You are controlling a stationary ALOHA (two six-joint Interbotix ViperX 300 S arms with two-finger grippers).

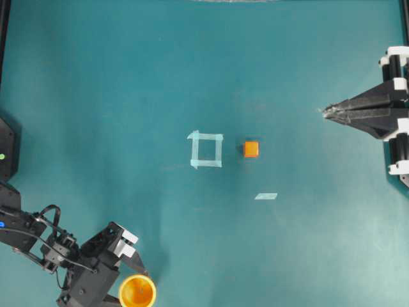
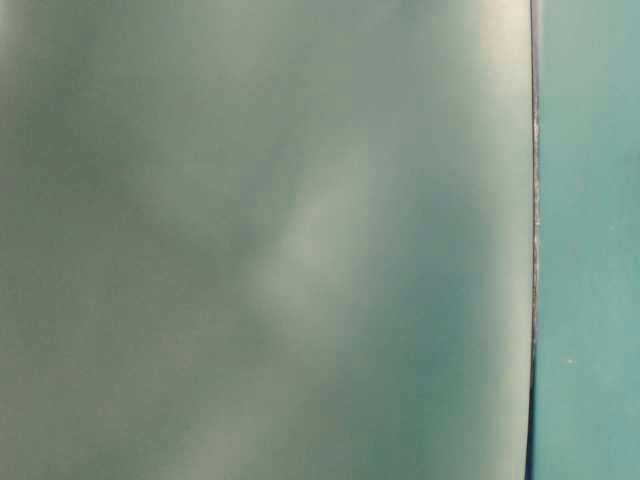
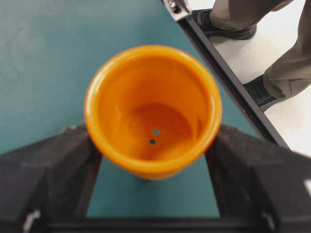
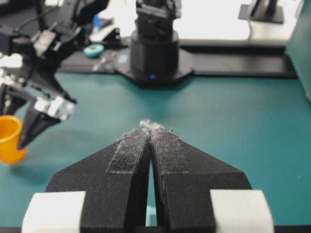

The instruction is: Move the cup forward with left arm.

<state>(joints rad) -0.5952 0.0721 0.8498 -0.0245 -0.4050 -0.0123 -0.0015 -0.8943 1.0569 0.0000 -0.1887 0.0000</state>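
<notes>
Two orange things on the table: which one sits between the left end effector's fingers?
The cup, round and hollow, at the table's near-left edge between the left end effector fingers. The small solid cube sits mid-table, beside the tape square.

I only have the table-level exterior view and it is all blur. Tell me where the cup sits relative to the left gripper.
Observer: The cup stands upright between the left gripper's fingers, one on each side of its wall.
Operator: Report the right gripper.
Observer: The right gripper is shut and holds nothing, parked at the right edge of the overhead view.
Operator: Name what else is on the table.
Observer: A small orange cube lies just right of a tape square, mid-table, far from the cup.
</notes>
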